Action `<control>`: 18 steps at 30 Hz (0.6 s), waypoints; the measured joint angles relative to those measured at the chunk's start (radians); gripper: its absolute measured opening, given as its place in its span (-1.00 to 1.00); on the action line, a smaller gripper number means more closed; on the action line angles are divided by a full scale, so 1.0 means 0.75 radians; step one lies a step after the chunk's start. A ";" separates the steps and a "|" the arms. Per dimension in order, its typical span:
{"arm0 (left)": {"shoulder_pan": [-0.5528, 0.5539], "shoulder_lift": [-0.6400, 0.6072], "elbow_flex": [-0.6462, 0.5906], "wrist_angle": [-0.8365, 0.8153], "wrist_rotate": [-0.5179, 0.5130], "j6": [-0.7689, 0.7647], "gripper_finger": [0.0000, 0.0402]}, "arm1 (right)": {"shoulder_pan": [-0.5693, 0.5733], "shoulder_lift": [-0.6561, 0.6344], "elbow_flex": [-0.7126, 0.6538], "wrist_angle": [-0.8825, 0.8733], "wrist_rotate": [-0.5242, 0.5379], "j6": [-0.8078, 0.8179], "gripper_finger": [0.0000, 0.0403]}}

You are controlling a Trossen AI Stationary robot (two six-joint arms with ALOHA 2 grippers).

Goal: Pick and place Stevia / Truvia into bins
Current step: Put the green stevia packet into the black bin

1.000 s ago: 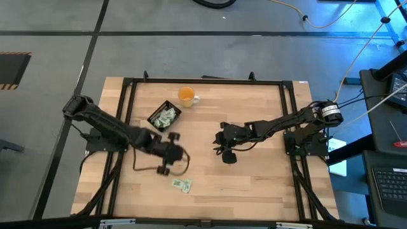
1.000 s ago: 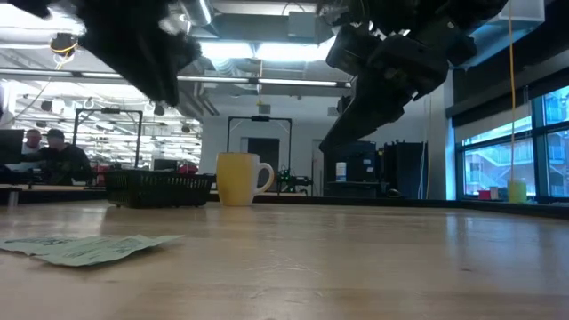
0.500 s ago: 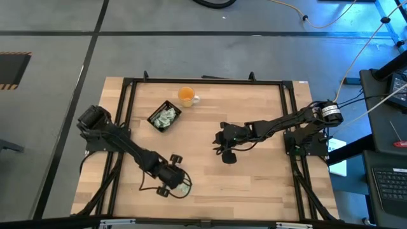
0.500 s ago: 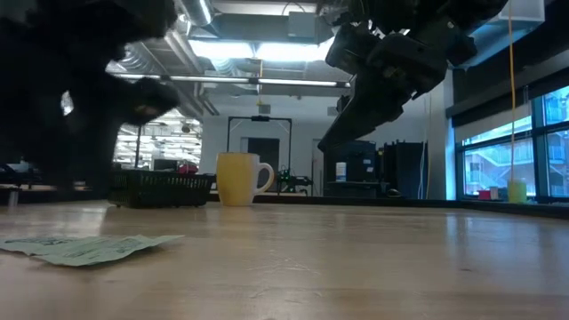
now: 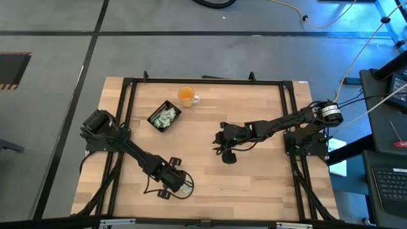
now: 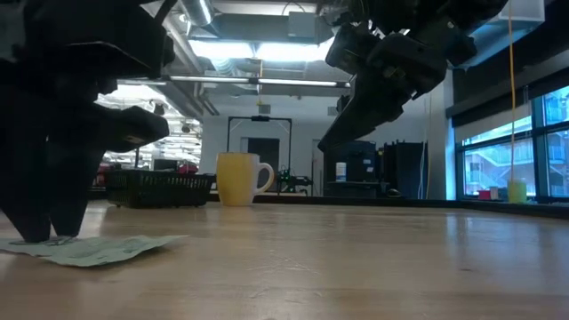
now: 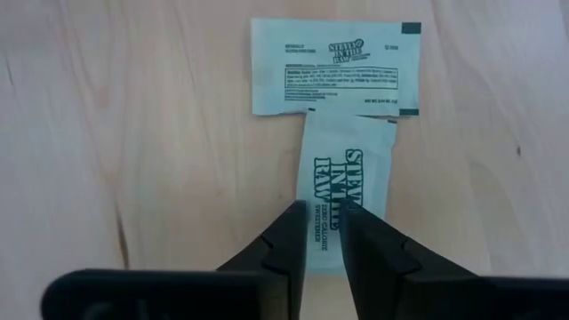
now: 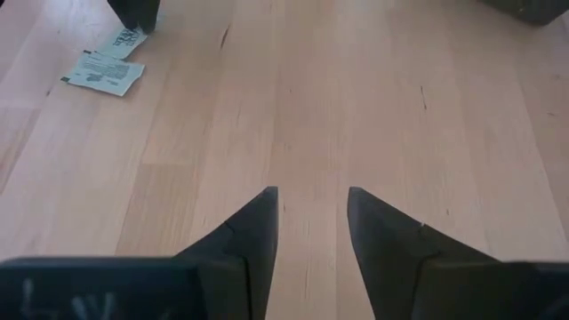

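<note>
Sachets (image 7: 342, 191) were thin, light, floppy paper, lying flat on the bench (image 5: 254, 172), well apart from the black tray (image 5: 164, 117). Left claw (image 7: 322, 233) stood narrow over the nearer sachet's end, not yet gripping; pinch an edge. Right claw (image 8: 309, 222) hung part open, empty, mid-bench.

Two pale green Stevia sachets (image 7: 342, 200) lie flat on the wood at lower centre-left of the high view, one overlapping the other's edge in a T. The small black tray (image 5: 165, 117), upper left of centre, holds what look like several more sachets (image 5: 166, 117) heaped together.
</note>
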 joint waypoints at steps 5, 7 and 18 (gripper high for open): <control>0.000 -0.006 -0.001 -0.010 0.004 0.001 -0.82 | 0.000 0.000 0.000 0.000 0.000 -0.003 -0.30; 0.000 -0.018 -0.005 -0.016 0.006 0.009 -0.90 | 0.000 0.000 0.000 0.000 0.000 -0.003 -0.30; 0.073 -0.361 -0.013 -0.347 -0.237 -0.199 -0.98 | 0.000 0.000 0.000 -0.001 0.000 -0.006 -0.30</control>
